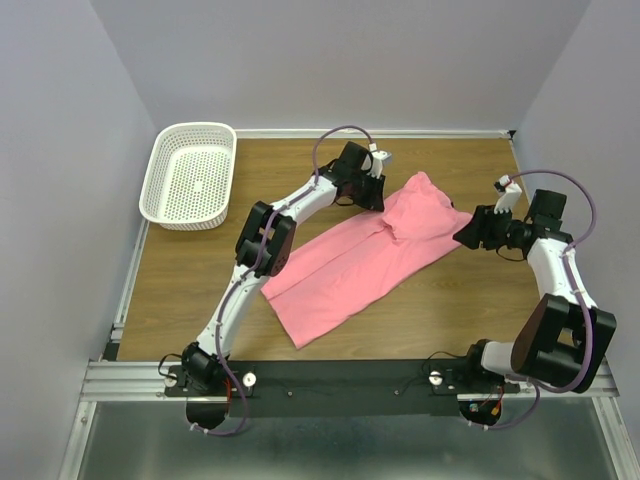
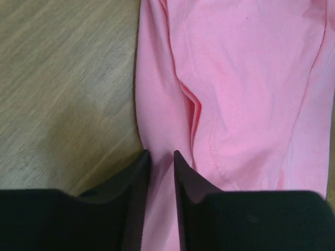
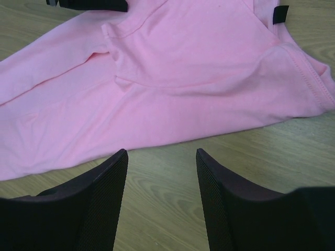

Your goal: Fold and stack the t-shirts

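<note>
Lying diagonally on the wooden tabletop (image 1: 200, 285) is one salmon-pink t-shirt (image 1: 360, 262), partly folded. Of two claws, the left claw (image 2: 161, 153) is closing on its far edge, while the right claw (image 3: 161, 151) stands apart just beside its right end. One white perforated basket (image 1: 190, 172) sits far-left.

T-shirt (image 1: 340, 265) on table (image 1: 190, 285) centre, far end seemingly folded, basket (image 1: 190, 175) far-left

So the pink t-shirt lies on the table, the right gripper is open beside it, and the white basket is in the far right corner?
No: the top external view shows the basket in the far left corner. The t-shirt does lie on the table, right gripper open beside it.
</note>
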Robot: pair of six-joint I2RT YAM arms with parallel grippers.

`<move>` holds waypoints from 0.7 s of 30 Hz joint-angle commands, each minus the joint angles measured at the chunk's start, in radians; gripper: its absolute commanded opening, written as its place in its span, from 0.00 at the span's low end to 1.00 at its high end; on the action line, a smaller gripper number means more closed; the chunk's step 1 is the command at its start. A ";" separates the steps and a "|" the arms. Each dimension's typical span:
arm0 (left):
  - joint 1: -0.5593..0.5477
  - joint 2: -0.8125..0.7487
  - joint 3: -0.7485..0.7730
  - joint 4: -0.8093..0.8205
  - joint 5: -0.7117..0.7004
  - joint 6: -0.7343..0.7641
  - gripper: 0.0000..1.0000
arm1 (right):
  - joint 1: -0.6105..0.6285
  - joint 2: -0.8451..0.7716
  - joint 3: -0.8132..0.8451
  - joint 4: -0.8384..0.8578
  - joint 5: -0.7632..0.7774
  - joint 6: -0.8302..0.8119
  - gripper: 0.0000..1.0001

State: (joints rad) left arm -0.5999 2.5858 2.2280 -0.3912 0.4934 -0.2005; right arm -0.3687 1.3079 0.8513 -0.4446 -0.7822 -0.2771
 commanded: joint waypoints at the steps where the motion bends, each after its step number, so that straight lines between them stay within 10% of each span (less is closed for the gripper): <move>1: -0.009 0.043 0.033 -0.038 0.066 -0.002 0.22 | -0.012 -0.006 -0.005 -0.013 -0.034 0.009 0.63; 8: 0.040 0.017 0.032 -0.005 -0.028 -0.095 0.00 | -0.018 -0.010 -0.008 -0.016 -0.034 0.004 0.63; 21: 0.256 -0.211 -0.321 0.155 -0.193 -0.261 0.02 | -0.018 0.046 0.000 -0.014 -0.018 0.004 0.63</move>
State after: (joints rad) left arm -0.3683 2.4569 1.9865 -0.2916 0.3656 -0.4370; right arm -0.3775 1.3178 0.8513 -0.4461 -0.7906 -0.2779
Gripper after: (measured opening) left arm 0.011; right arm 0.624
